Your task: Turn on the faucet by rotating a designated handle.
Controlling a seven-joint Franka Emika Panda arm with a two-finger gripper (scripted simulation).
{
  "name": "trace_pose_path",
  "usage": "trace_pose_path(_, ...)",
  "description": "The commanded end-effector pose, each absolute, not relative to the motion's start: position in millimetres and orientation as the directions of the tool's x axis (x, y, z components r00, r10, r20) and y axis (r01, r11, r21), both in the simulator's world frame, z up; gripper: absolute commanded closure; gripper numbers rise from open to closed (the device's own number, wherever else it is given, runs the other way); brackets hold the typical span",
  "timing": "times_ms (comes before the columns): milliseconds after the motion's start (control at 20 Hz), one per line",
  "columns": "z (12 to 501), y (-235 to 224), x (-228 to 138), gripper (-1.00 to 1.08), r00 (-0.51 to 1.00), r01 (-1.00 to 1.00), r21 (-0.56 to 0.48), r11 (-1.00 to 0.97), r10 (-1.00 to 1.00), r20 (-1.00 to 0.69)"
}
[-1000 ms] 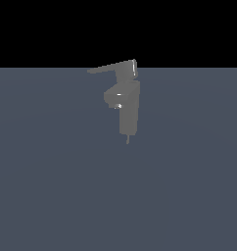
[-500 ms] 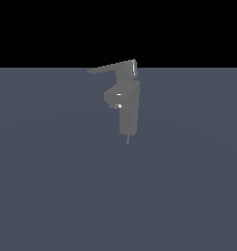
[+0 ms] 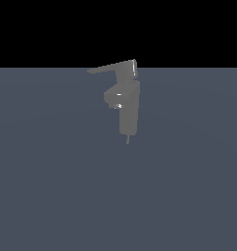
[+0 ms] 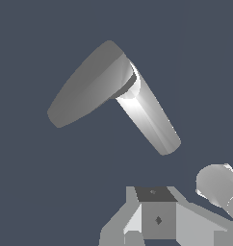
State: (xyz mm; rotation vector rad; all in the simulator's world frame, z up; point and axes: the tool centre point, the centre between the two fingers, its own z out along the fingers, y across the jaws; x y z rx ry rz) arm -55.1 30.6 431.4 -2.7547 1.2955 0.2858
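The small matte grey blocky faucet [image 3: 128, 110] is standing upright on the flat slate-blue floor [image 3: 52, 186], alone in the exterior view, with its short stubby spout [image 3: 113, 97] pointing toward the exterior view's left. The thin flat grey lever handle [image 3: 108, 68] is projecting the same way from the blocky cap at the top of the column.

The robot's arm is not showing in the exterior view. In the wrist view, only part of the pale grey gripper [image 4: 154, 218] is appearing at the frame's edge, with a rounded grey arm part [image 4: 219, 185] beside it. Whether the fingers are apart or together cannot be told. The gripper is holding nothing visible, and the faucet [image 4: 109, 91] is lying ahead of it, clear of contact.
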Motion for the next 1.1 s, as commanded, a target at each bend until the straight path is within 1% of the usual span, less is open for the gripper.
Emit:
trace_pose_path(0, 423, 32, -41, 1.08, 0.568, -0.811, 0.022, -0.584, -0.797, -0.207)
trace_pose_path(500, 384, 40, 12, 1.08, 0.328, -0.931, 0.099, -0.350, -0.926, -0.189)
trace_pose_path(1050, 331, 51, 63, 1.08, 0.049, -0.983, 0.169, -0.069, -0.992, -0.119)
